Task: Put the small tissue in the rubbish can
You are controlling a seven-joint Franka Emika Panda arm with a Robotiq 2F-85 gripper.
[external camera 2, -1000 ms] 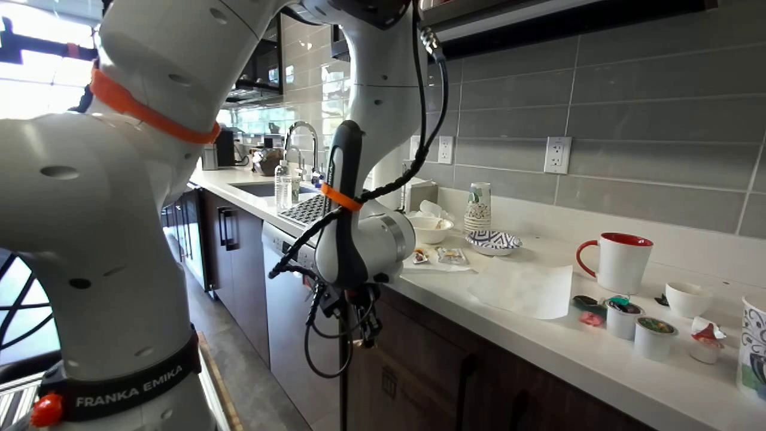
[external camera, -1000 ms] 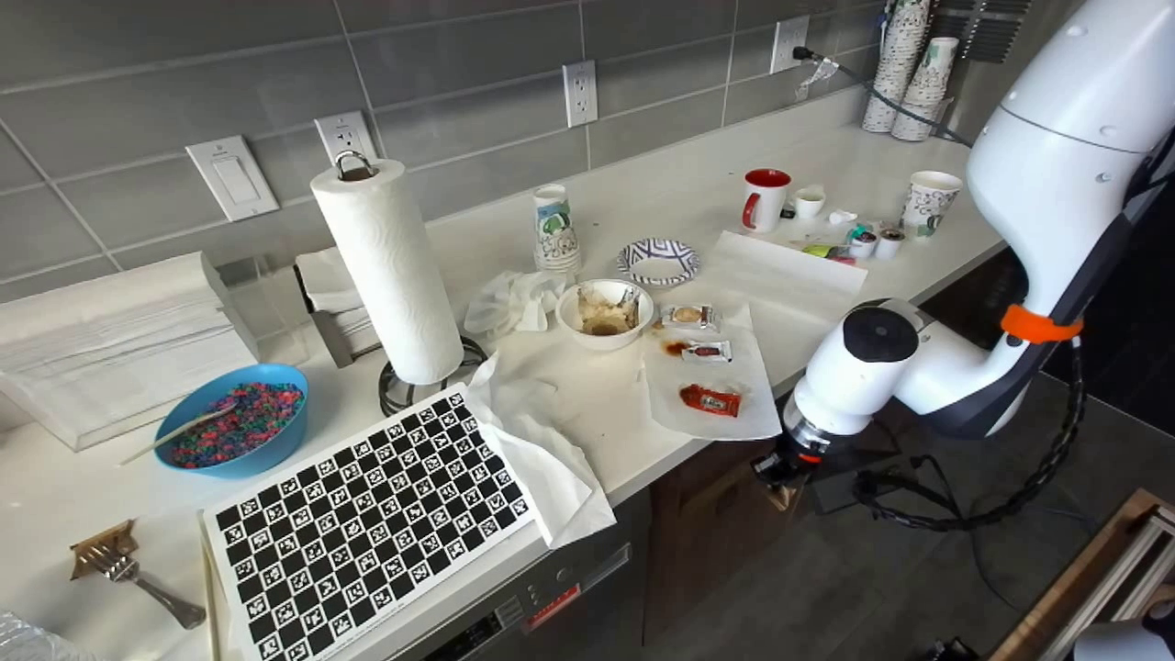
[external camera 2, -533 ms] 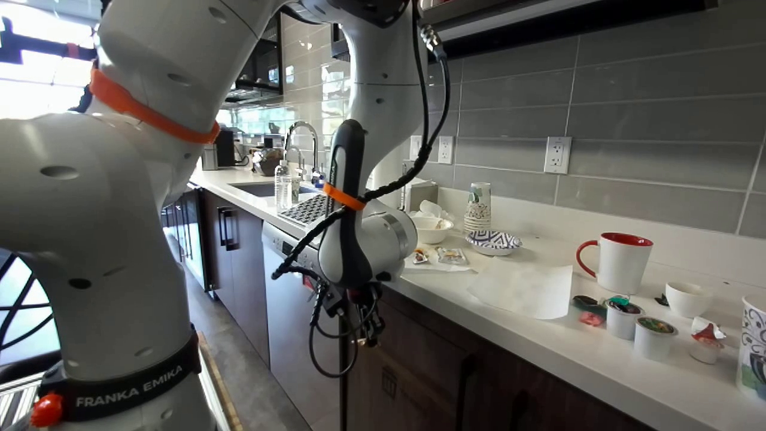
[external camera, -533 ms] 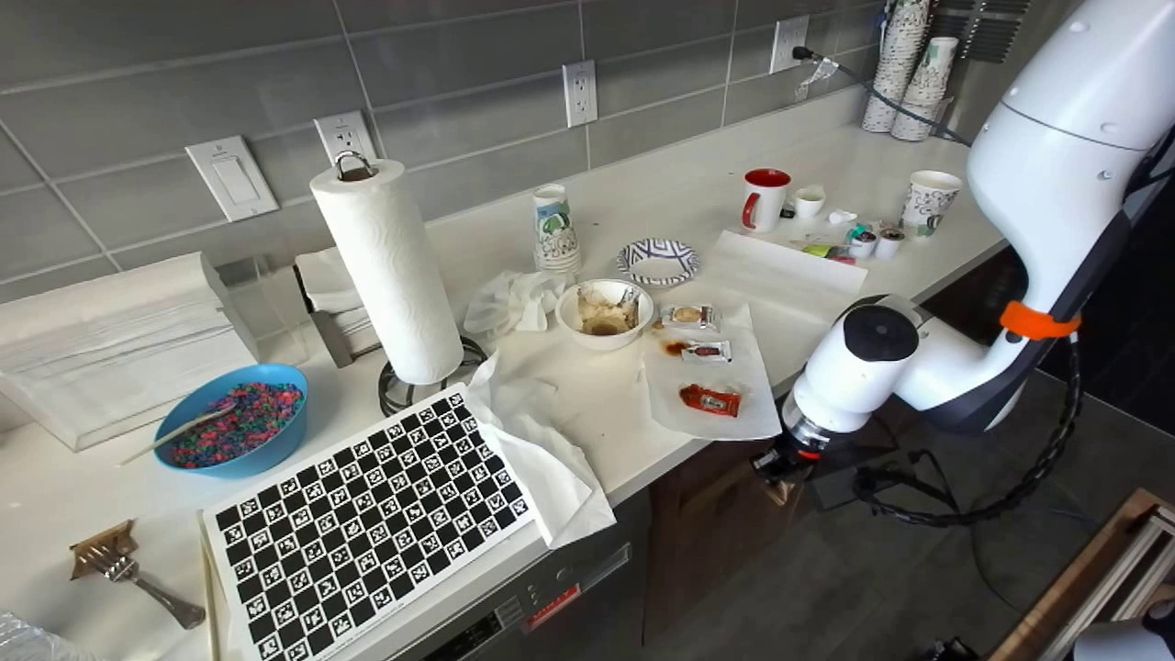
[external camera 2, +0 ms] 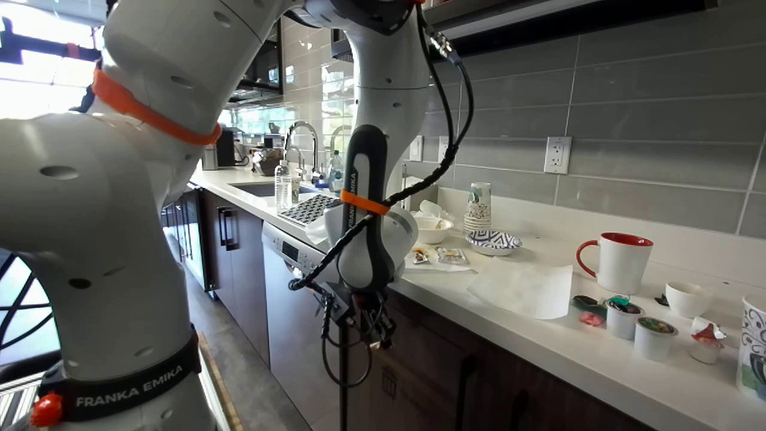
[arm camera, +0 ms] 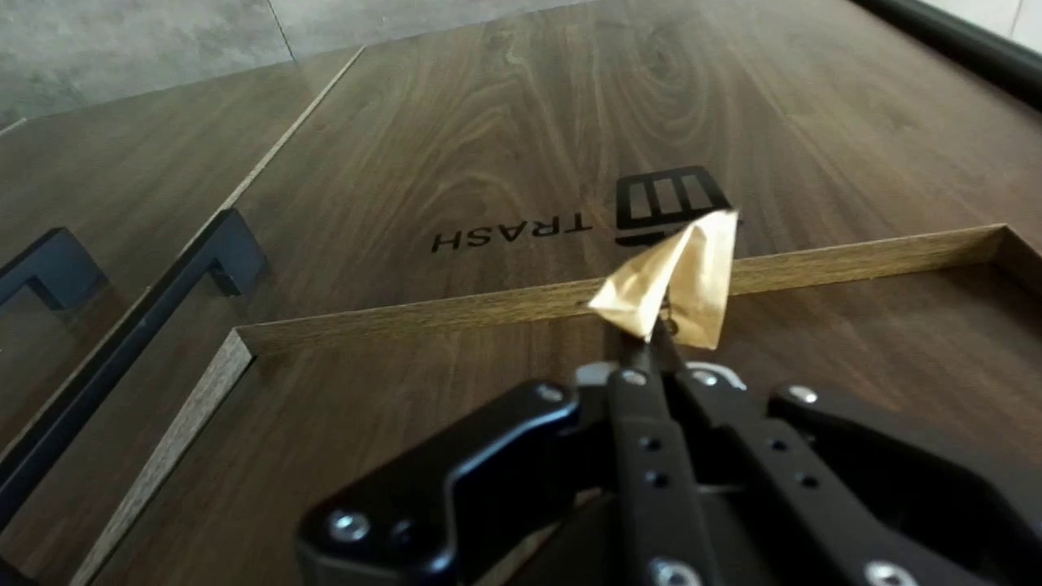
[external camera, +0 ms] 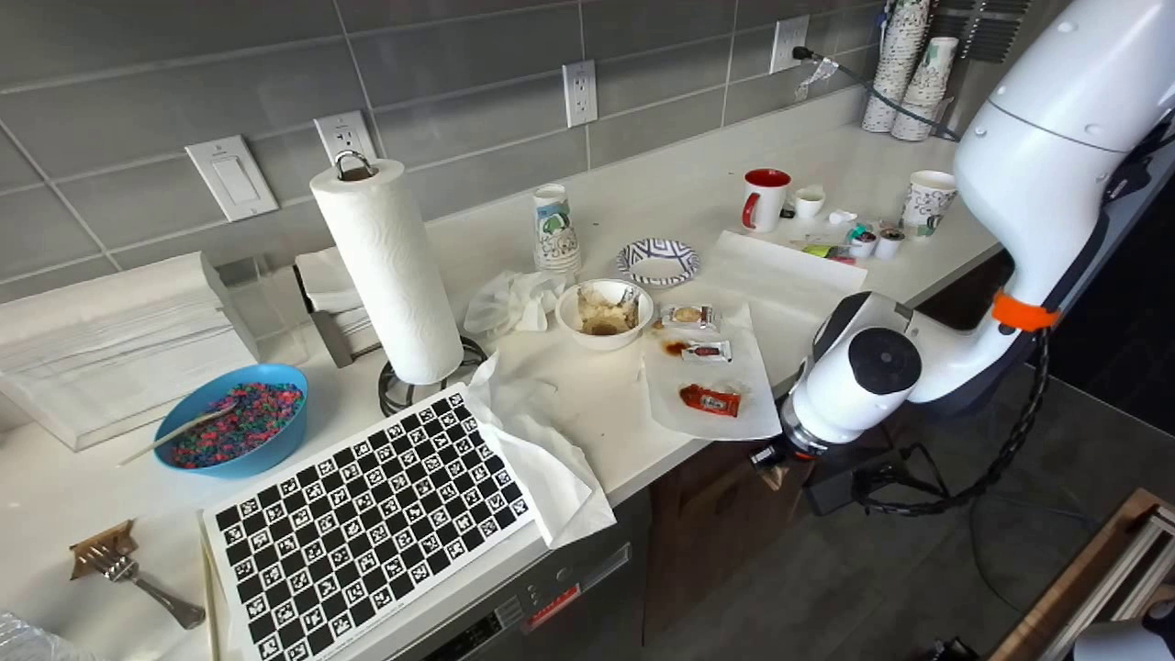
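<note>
A small crumpled tan tissue [arm camera: 704, 281] sticks out from the fingertips of my gripper [arm camera: 651, 338] in the wrist view. The fingers are closed on its lower edge. Beyond it is a dark wood trash cabinet front [arm camera: 521, 163] with the word TRASH and a bin icon, both upside down in this view. A recess with light wood edges [arm camera: 423, 321] adjoins the label; I cannot tell how deep it is. In both exterior views the gripper [external camera: 771, 454] [external camera 2: 382, 334] is below the counter edge, before the cabinet front [external camera 2: 419, 353], with the tissue [external camera: 774, 476] at its tip. The can's inside is hidden.
The white counter [external camera: 597, 395] juts out above the gripper. Paper with sauce packets [external camera: 711, 400] lies at its edge. Black handles [arm camera: 232, 252] stand out from the cabinet fronts. A dishwasher [external camera 2: 299, 305] is beside the cabinet. The arm's cable loop [external camera 2: 347, 380] hangs by the gripper.
The gripper, still holding the tissue, has shifted slightly toward the cabinet front. The wrist and forearm have tilted and swung with it. Objects on the counter have not moved.
</note>
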